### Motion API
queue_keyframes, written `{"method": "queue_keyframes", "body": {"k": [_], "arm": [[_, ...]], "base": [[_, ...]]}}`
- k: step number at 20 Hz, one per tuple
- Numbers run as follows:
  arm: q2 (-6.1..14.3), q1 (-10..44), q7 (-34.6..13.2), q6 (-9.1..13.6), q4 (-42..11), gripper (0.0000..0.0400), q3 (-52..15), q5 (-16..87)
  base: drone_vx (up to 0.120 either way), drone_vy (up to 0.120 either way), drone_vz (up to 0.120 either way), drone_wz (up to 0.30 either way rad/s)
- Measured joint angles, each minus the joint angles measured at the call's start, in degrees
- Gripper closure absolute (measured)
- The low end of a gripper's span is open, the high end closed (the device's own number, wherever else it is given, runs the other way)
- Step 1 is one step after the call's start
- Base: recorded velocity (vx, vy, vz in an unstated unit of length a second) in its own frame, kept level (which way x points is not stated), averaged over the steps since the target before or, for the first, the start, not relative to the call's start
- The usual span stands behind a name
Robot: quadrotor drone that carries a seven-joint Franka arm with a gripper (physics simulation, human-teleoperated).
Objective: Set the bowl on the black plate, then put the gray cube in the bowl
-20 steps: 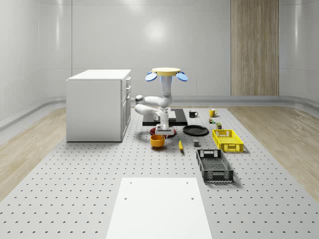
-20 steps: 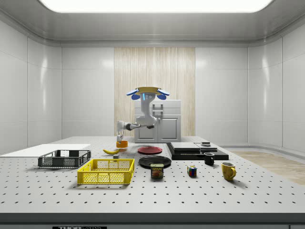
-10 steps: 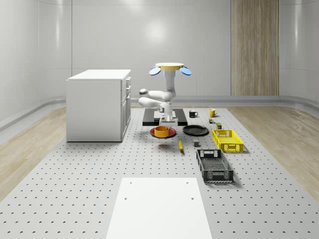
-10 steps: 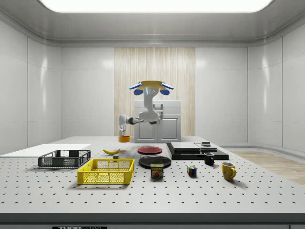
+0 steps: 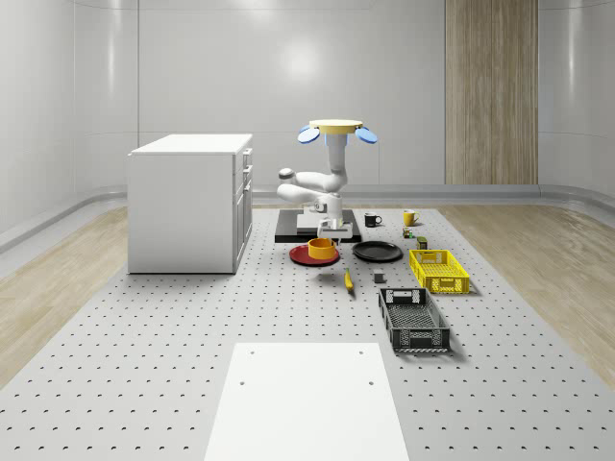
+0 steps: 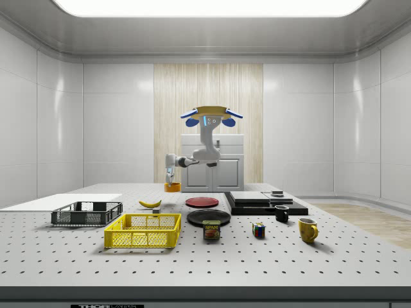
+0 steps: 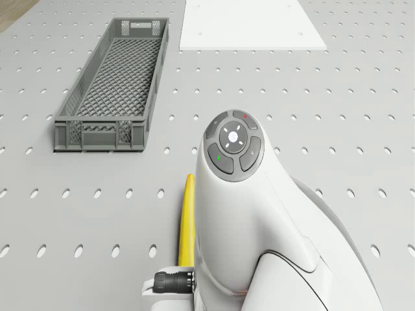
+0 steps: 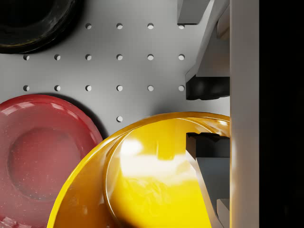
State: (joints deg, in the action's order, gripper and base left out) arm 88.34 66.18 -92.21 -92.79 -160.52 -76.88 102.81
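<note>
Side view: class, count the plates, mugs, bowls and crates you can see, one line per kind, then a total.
Plates: 2, red plate, black plate
Mugs: 2, black mug, yellow mug
Bowls: 1, orange bowl
Crates: 2, yellow crate, gray crate
Total: 7

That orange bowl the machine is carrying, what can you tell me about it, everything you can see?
The bowl is round, glossy, orange-yellow, and looks like smooth plastic or glazed ware, with a thin rim and an empty inside. It hangs upright in the air, off the table, held by the end effector: one finger reaches inside the rim, the other presses outside. In the whole-scene view the bowl hangs over the red plate, beside the black plate, under the hovering drone.
</note>
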Motion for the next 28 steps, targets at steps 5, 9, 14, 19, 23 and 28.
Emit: {"method": "queue_keyframes", "body": {"k": [5,9,14,19,23,28], "arm": [[0.25,0.06,-0.05,-0.23,0.01,0.0300,-0.04,-0.13],[0.44,0.10,-0.08,-0.40,0.01,0.0300,-0.07,-0.21],[0.66,0.16,-0.12,-0.60,0.02,0.0300,-0.09,-0.30],[0.85,0.20,-0.15,-0.78,0.03,0.0300,-0.10,-0.38],[0.99,0.24,-0.18,-0.91,0.03,0.0300,-0.11,-0.44],[1.16,0.28,-0.20,-1.06,0.04,0.0300,-0.13,-0.50]], "base": [[-0.120,0.120,0.000,0.000],[-0.120,0.120,0.000,0.000],[-0.120,0.120,0.000,0.000],[-0.120,0.120,0.000,0.000],[-0.120,0.120,0.000,0.000],[-0.120,0.120,0.000,0.000]]}}
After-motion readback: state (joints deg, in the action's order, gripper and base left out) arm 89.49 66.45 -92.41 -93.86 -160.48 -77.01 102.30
